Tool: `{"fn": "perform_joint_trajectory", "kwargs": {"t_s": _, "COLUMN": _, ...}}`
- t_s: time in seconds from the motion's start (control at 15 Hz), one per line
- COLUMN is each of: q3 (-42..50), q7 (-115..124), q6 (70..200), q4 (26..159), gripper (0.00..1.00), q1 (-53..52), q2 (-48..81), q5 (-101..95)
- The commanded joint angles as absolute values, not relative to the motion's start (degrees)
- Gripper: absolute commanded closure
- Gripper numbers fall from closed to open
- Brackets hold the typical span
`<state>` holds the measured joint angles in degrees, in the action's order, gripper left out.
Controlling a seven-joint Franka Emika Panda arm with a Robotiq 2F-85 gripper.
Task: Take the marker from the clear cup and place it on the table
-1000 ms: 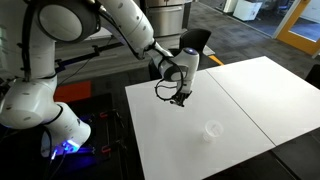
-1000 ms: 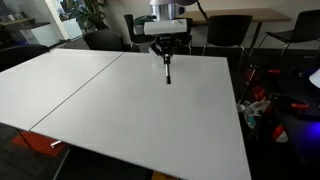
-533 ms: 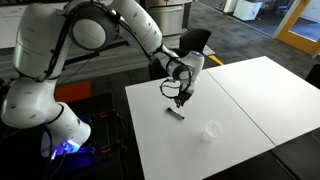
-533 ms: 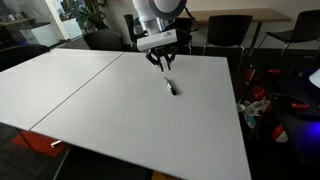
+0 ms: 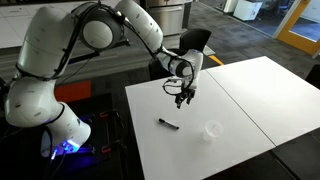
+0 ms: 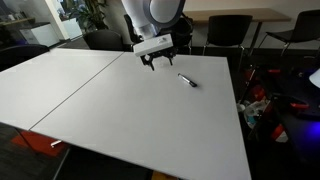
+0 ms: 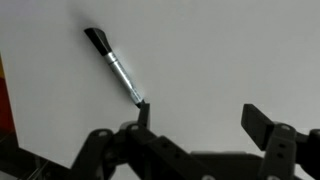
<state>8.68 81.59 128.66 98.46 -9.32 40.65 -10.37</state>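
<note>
Your gripper (image 5: 184,99) has let go of the marker (image 5: 169,124), which was right beneath its tips half a second ago. Its fingers are standing spread apart, gripping nothing. The marker is lying flat on the table (image 5: 250,90), outside the cup (image 5: 212,128), near it but not touching. The gripper is hovering nearer to the cup than the marker is.
</note>
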Motion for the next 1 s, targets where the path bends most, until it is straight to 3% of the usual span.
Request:
{"fn": "perform_joint_trajectory", "kwargs": {"t_s": 0.0, "q3": 12.5, "q7": 87.3, "q6": 132.7, "q4": 103.9, "gripper": 0.0, "q1": -14.3, "q2": 36.4, "q5": -17.2}}
{"fn": "perform_joint_trajectory", "kwargs": {"t_s": 0.53, "q3": 14.8, "q7": 101.4, "q6": 139.3, "q4": 111.6, "gripper": 0.0, "q1": -18.1, "q2": 29.9, "q5": -30.3}}
{"fn": "perform_joint_trajectory", "kwargs": {"t_s": 0.93, "q3": 12.8, "q7": 99.0, "q6": 136.7, "q4": 107.5, "gripper": 0.0, "q1": -16.2, "q2": 33.6, "q5": -29.0}}
